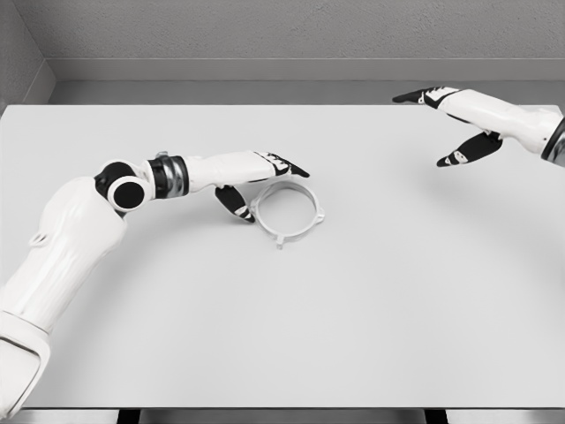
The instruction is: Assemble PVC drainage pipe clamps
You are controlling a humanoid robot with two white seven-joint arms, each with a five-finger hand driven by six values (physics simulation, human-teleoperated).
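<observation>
A pale grey table (371,300) stands against a grey textured wall (291,31). One white ring-shaped pipe clamp (288,212) lies flat near the centre. The left hand (256,177) rests at the clamp's rim, fingers extended, thumb beside the ring. The right hand (459,124) hovers at far right, fingers spread, holding nothing.

White clamp ring (287,211), pale grey table (353,309), white arms, black-tipped left hand (265,177), right hand (455,124)
</observation>
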